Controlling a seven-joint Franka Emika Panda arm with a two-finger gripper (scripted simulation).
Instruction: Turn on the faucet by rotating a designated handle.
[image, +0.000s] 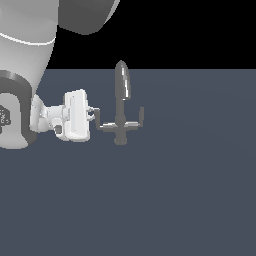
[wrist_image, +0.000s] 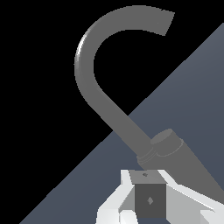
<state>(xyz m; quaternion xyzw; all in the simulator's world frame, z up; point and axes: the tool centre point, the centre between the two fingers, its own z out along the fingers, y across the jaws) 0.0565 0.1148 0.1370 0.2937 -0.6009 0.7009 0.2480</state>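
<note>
**Fingers beside the near peg of the faucet**

On the slate-blue worktop (image: 190, 200), you have the gripper (image: 94, 115) pressed up against the end of the faucet (image: 120, 102) that lies toward the exterior view's left. That end carries the handle (image: 98, 118), a short grey peg standing upright, its long axis vertical and its tip pointing up. It sits right at the fingers, touching or nearly so, on the side of them away from the arm's white wrist.

From the handle the thin crossbar (image: 120, 126) runs level toward the exterior view's right, past the central stem to a matching peg (image: 141, 115) at the far end. The tall spout (image: 122, 80) rises from the middle; in the wrist view it arches over in a hook.

In the wrist view a dark block sits between the pale fingers (wrist_image: 114, 202), though you cannot tell whether they have closed on the peg, or how firmly. The coming move likely turns on sweeping that peg around the stem, so the push should run sideways, across the crossbar's length.
</note>
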